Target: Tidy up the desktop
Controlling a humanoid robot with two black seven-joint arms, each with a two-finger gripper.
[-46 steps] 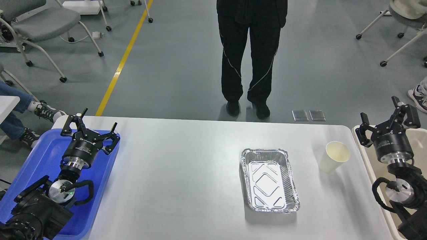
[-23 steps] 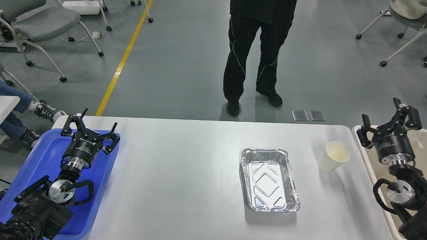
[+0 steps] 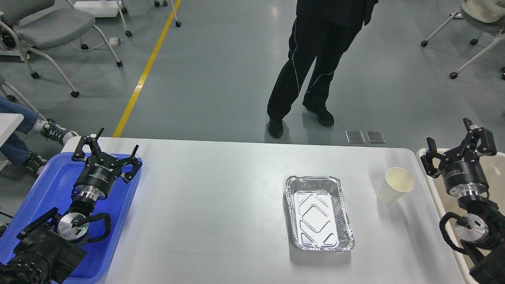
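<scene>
The white desktop (image 3: 213, 205) fills the middle of the head view. An empty foil container (image 3: 318, 213) lies on it right of centre. A cream paper cup (image 3: 395, 184) stands upright to the container's right. My left gripper (image 3: 106, 148) is open and empty above the blue tray (image 3: 47, 189) at the left edge. My right gripper (image 3: 453, 144) is open and empty above the beige tub (image 3: 434, 185) at the right edge, right of the cup.
A person in black trousers (image 3: 311, 63) stands on the floor just beyond the table's far edge. Wheeled chairs (image 3: 47, 31) stand at the back left and back right. A seated person's feet (image 3: 51, 132) show at the far left.
The person beyond the table has stepped to the right. My right gripper has shifted very slightly. The left arm, container and cup have not moved.
</scene>
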